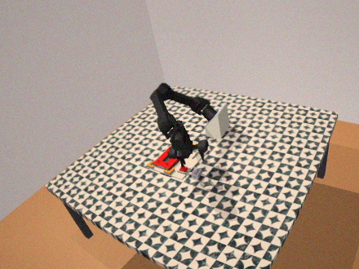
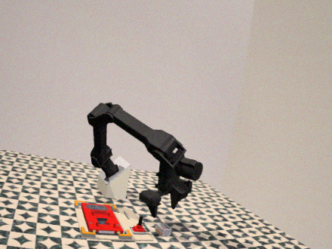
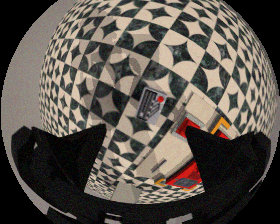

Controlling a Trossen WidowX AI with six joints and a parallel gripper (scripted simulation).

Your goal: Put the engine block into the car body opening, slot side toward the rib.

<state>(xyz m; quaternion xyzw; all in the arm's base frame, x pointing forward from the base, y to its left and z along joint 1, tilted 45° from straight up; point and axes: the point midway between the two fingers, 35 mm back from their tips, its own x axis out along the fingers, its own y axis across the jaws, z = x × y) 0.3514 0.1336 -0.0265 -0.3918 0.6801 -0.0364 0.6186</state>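
Released hand above a loose engine block, car body to one side

Item: hand (image 1: 193, 161) (image 2: 164, 211) (image 3: 146, 130), one. Released, fingers wide apart, nothing between them; raised over the surface (image 1: 245, 227) (image 2: 38, 225) (image 3: 125, 30).

Item: block (image 1: 197, 174) (image 2: 163, 229) (image 3: 152, 104), grey with a red spot. Lies on the surface below the hand, just beside the board (image 1: 177, 174) (image 2: 147, 238) (image 3: 172, 150), not in the body. Which face carries the slot cannot be told.

Item: body (image 1: 159, 165) (image 2: 110, 219) (image 3: 191, 171), red, on the board, to one side of the hand. Its opening (image 2: 102, 221) shows dark; the rib is too small to make out.

Purpose: the wide spread probably serves to bring a finger down on either side of the block; the height would allow a turn to suit its sides before gripping. Grasp seems the step in hand, with seating all to do.

Edges and room: a knobbed piece (image 1: 183, 169) (image 2: 139, 229) (image 3: 182, 125) stands on the board near the block, so the finger on that side has the tighter descent and might catch the knob or board edge. Away from the board, room is ample. Carriage to the body would best pass high over the knob.
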